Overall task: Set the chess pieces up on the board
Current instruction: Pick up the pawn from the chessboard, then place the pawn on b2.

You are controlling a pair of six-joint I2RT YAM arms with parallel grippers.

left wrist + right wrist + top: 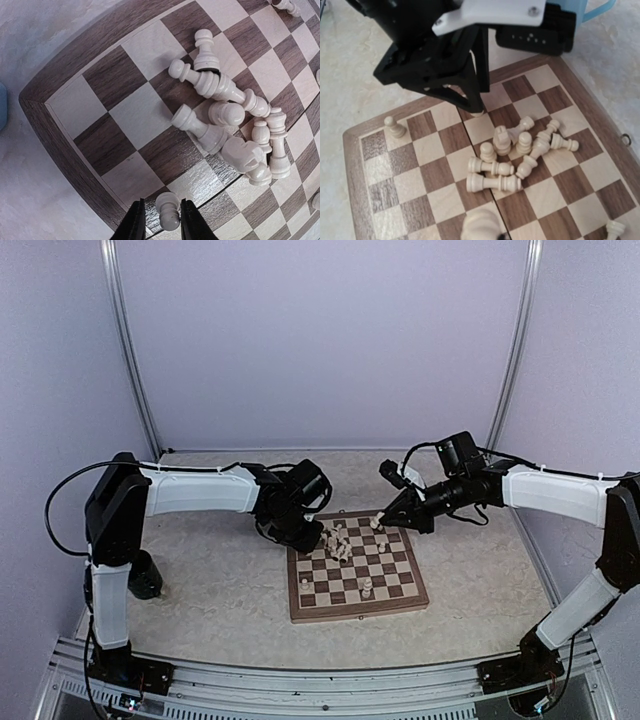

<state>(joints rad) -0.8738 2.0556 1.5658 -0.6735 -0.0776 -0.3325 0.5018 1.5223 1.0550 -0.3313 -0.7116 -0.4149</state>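
Pale lilac walls are enclosing a speckled beige bench where a square wooden chessboard with dark brown and cream squares is lying, small cream chess pieces heaped on its far-left squares. The left tool is hanging over the board's far-left edge, fingers narrow around one cream pawn standing apart from the clutter, though I cannot tell whether they are pinching it yet. The right tool is hovering over the far-right squares, clamped on another pale piece, probably bound for its home square.
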